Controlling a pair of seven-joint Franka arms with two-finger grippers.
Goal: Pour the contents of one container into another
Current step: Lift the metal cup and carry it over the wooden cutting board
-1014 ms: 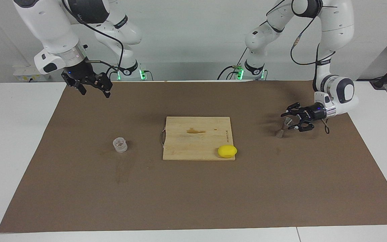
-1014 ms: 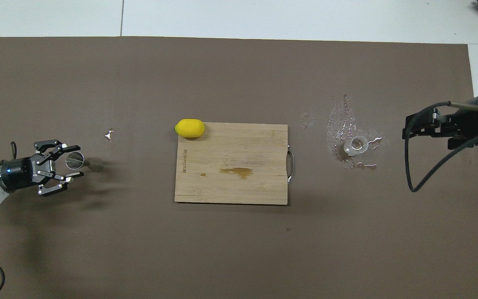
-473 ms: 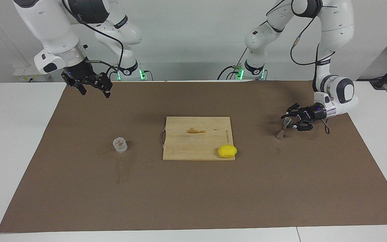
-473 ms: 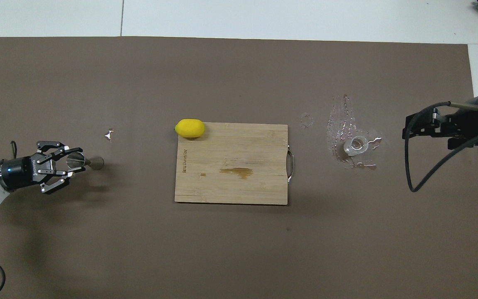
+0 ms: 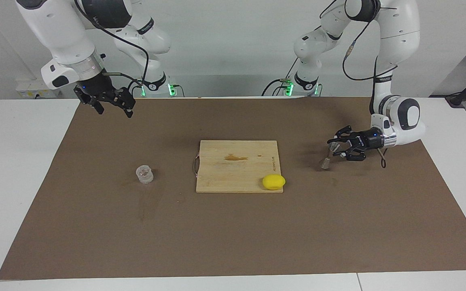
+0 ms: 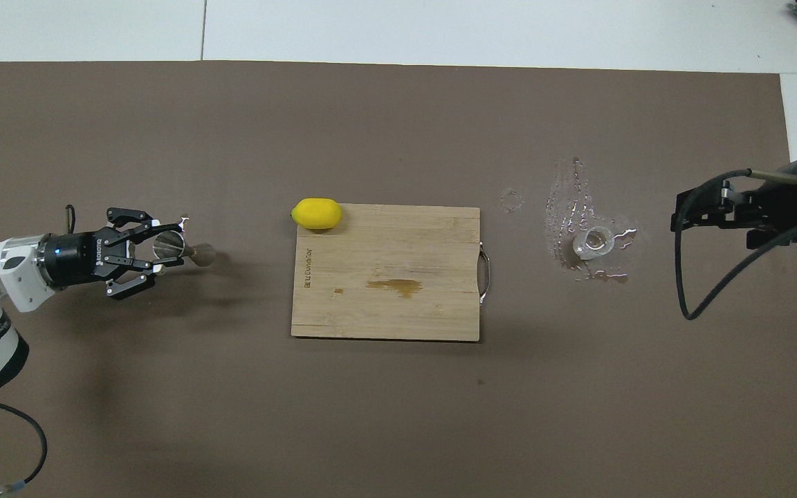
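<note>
Wide brown mat (image 5: 233, 234) covering a white table (image 5: 14, 161), with two white robot arms rising at the robots' end. At the mat's middle, a pale wooden cutting board (image 5: 237, 165) with a small brown stain and a metal handle on the edge toward the right arm's end. Yellow lemon (image 5: 273, 182) resting on the board's corner farthest from the robots, toward the left arm's end.

Left gripper (image 5: 333, 147) low over the mat between the board and the left arm's end of the table, lying nearly level, fingers clamped on the upper cone of the silver jigger (image 5: 326, 160). Jigger tilted, lower cone pointing down toward the board, apparently just clear of the mat.

Right gripper (image 5: 111, 106) raised over the mat at the right arm's end, waiting, fingers spread apart, holding nothing.

Small clear cup (image 5: 144, 174) standing upright on the mat toward the right arm's end, well apart from the board, with wet streaks and droplets (image 6: 571, 200) shining on the mat around it.
</note>
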